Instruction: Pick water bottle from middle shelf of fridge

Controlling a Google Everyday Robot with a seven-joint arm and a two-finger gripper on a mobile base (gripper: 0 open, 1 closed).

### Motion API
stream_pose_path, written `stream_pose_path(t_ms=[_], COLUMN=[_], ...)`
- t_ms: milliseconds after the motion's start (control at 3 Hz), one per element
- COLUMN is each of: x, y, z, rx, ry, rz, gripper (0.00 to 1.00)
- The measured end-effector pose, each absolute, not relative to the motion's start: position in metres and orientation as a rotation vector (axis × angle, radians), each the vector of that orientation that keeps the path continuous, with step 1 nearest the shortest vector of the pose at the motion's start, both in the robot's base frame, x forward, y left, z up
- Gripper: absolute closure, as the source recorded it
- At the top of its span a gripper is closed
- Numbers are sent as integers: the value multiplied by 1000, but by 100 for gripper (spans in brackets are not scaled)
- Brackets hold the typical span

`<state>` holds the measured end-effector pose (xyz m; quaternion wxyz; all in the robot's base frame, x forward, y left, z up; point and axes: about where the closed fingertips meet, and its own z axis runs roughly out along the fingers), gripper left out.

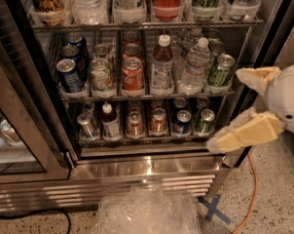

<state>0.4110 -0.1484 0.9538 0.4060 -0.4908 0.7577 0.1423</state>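
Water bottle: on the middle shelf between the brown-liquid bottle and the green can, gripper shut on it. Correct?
No: the camera view shows the gripper open and empty, right of the fridge opening, clear of the water bottle. The rest holds: it stands on the middle shelf between the brown-liquid bottle and the green can.

The cream-yellow gripper [225, 110], white behind, hung right of the silver fridge [137, 167], jaws apart. The water bottle [194, 65] was clear, ribbed and white-capped, flanked by a brown bottle [161, 67] and a green can [220, 70]. An orange cable [251, 189] crossed the speckled floor [276, 204].
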Motion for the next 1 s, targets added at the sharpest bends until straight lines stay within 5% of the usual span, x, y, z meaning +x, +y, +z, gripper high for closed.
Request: stream_pose_path(t_ms=[1000], x=[410], y=[-24], z=[1010], rx=[-1087], ry=[1511], rz=[576], gripper=[0])
